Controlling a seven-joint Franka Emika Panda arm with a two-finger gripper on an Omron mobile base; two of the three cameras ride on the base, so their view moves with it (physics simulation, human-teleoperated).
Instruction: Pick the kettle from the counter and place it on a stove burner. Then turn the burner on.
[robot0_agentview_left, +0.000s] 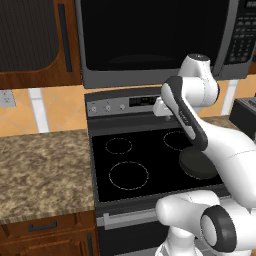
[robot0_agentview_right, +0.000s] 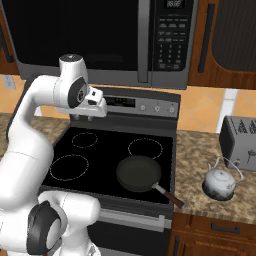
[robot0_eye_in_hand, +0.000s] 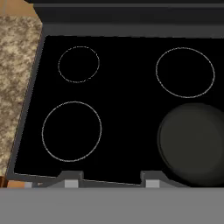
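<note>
The small silver-grey kettle (robot0_agentview_right: 220, 183) stands upright on the speckled granite counter (robot0_agentview_right: 195, 150), to the right of the stove and just in front of the toaster. My gripper (robot0_eye_in_hand: 110, 179) hangs high above the black glass cooktop (robot0_eye_in_hand: 127, 109), facing down at it, well left of the kettle. Its two fingertips stand apart with nothing between them, so it is open. In the right base view the hand (robot0_agentview_right: 96, 109) sits over the rear left of the stove. Three ringed burners are bare: rear left (robot0_eye_in_hand: 78, 64), front left (robot0_eye_in_hand: 71, 131) and rear right (robot0_eye_in_hand: 185, 72).
A flat black frying pan (robot0_agentview_right: 139, 173) covers the front right burner, its handle pointing toward the front right corner. A toaster (robot0_agentview_right: 239, 142) stands behind the kettle. Control knobs (robot0_agentview_right: 157, 106) line the stove's back panel under the microwave (robot0_agentview_right: 125, 40). More counter (robot0_agentview_left: 45, 165) lies left of the stove.
</note>
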